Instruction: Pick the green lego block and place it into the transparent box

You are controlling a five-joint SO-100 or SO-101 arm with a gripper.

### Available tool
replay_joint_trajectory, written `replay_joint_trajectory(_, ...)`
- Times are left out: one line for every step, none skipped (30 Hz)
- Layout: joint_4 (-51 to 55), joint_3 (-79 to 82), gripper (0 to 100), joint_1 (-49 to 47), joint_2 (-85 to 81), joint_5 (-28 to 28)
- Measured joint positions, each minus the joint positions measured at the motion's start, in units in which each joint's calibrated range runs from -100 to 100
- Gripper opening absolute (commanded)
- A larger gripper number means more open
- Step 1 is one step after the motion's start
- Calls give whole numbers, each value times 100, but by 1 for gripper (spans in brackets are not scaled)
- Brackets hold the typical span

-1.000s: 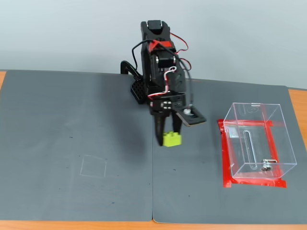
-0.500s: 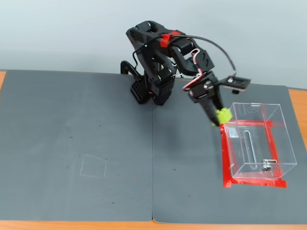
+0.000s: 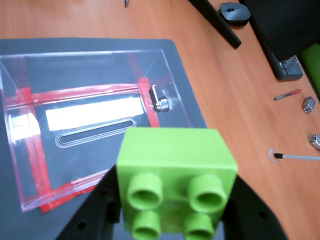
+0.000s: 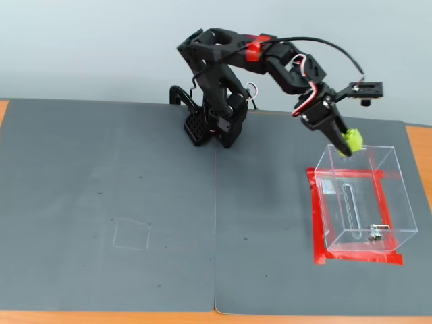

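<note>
The green lego block (image 3: 176, 176) fills the lower middle of the wrist view, studs toward the camera, held between the black fingers (image 3: 95, 212). In the fixed view my gripper (image 4: 349, 145) is shut on the green lego block (image 4: 352, 140) in the air, just above the far rim of the transparent box (image 4: 363, 197). The transparent box (image 3: 85, 120) lies below and beyond the brick in the wrist view, with red tape (image 3: 37, 170) along its base and a slot in its floor and a small metal fitting (image 3: 159, 102) on one wall.
A dark grey mat (image 4: 108, 202) covers the table, with a faint square outline (image 4: 131, 234) at left. The arm's base (image 4: 206, 125) stands at the mat's far edge. On the wooden surface to the right in the wrist view lie pens (image 3: 287, 94) and small items.
The arm has swung right and risen, carrying the green block from the mat's middle to above the box's far rim.
</note>
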Motion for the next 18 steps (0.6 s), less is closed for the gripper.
replay_joint_trajectory(0,-126,3,7,153,0)
replay_joint_trajectory(0,-269,3,22,340,-29)
replay_joint_trajectory(0,-458,3,-7,569,-68)
replay_joint_trajectory(0,-584,3,-52,765,-107)
replay_joint_trajectory(0,-772,3,-118,1096,-161)
replay_joint_trajectory(0,-808,3,-162,1189,-176)
replay_joint_trajectory(0,-898,3,-177,1317,-195)
replay_joint_trajectory(-9,-1015,3,-199,1495,-205)
replay_joint_trajectory(-9,-1105,3,-221,1648,-205)
replay_joint_trajectory(-9,-1176,3,-251,1810,-205)
replay_joint_trajectory(-9,-1311,3,-287,2116,-205)
replay_joint_trajectory(0,-1338,3,-310,2167,-205)
replay_joint_trajectory(0,-1455,3,-354,2294,-205)
replay_joint_trajectory(-9,-1590,3,-383,2464,-205)
replay_joint_trajectory(-9,-1679,3,-427,2600,-205)
replay_joint_trajectory(-9,-1751,3,-464,2744,-205)
replay_joint_trajectory(-9,-1805,3,-472,2880,-205)
replay_joint_trajectory(-9,-1859,3,-472,2999,-205)
